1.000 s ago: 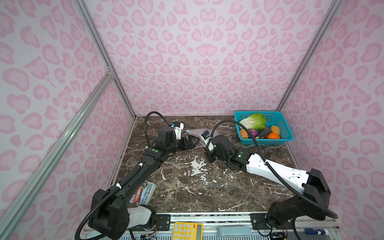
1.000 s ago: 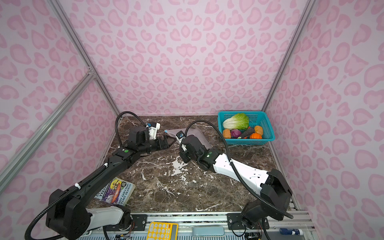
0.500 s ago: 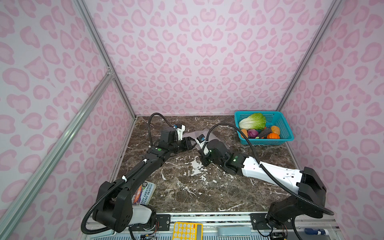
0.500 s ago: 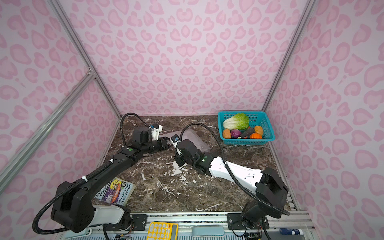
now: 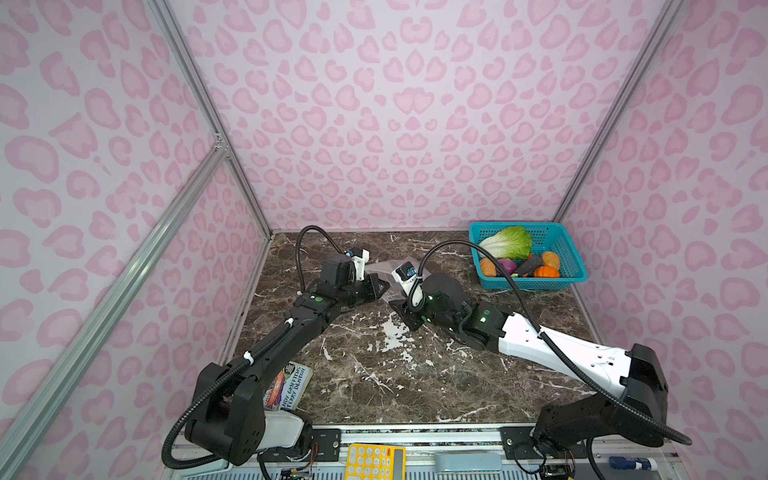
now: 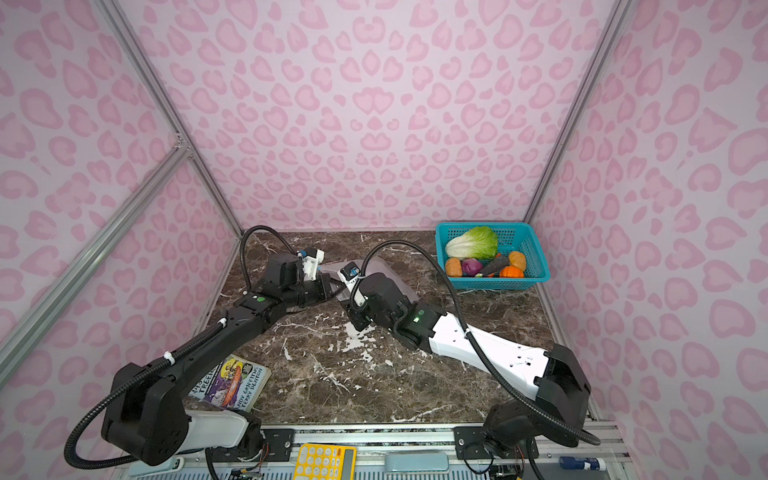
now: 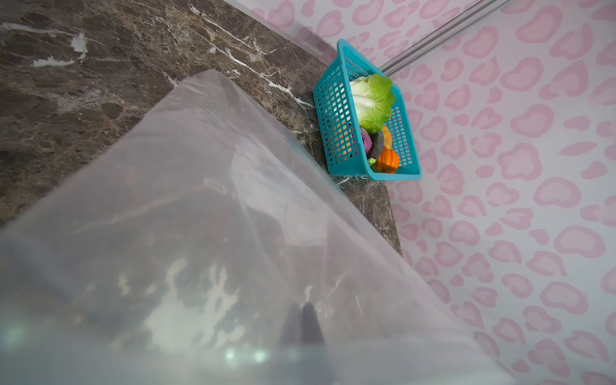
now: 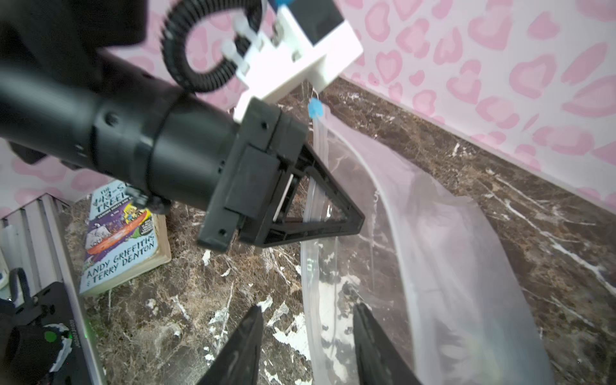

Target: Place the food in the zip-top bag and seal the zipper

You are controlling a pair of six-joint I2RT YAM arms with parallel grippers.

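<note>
- The zip-top bag is hanging above the marble table between both grippers, held up by the left one, and its mouth is gaping between a near lip and a far lip.
- The left gripper is clamping down, jaws together on the bag's near lip, with the zipper running straight through its closed tips.
- The blue slider tab is sitting at the zipper's end, just beside that gripper's white camera mount.
- The right gripper is standing with its fingers spread. The near lip is passing between them, and neither one is visibly pressing it.
- In the left wrist view the clear plastic is draping across the lens, and only marble and the closed left fingertips are showing through it.
- The food is all sitting in the teal basket, well apart from both grippers and nearer the right arm than the left.
- In there, the cabbage is leaning across the back, with the purple onion, a dark long piece, an orange piece and two tan pieces crowding below it.
- A book is lying flat behind the left gripper, beside its arm.
</note>
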